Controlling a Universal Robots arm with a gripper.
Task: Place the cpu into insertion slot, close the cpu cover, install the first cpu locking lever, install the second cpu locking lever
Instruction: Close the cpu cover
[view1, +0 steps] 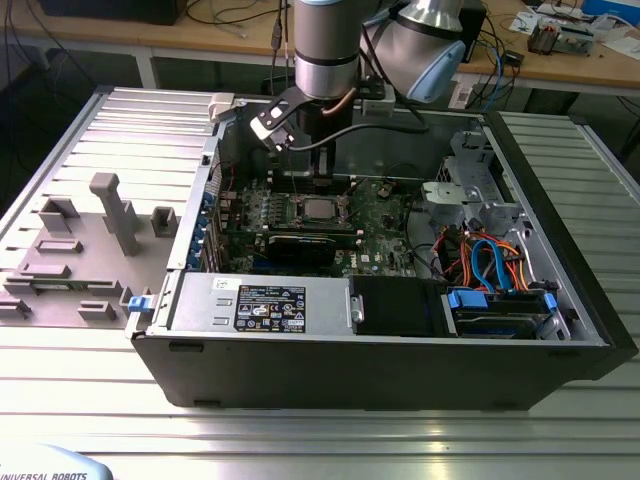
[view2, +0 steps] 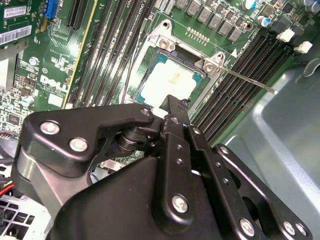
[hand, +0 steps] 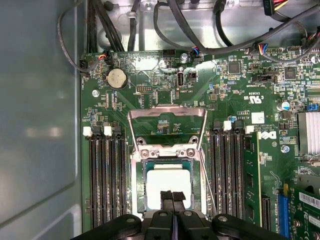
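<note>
We are holding the gripper (hand: 172, 196) just over the cpu (hand: 161, 177), jaws pressed together and gripping nothing. The chip is sitting in the insertion slot (hand: 140, 187). Beyond the jaw tips the cpu cover (hand: 167, 110) is standing open. We judge closing it is the step in hand, calling for a gentle push down on that plate.

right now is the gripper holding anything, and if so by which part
Nothing is held. The gripper is shut with nothing between its fingertips, over the cpu, which lies in the insertion slot.
</note>
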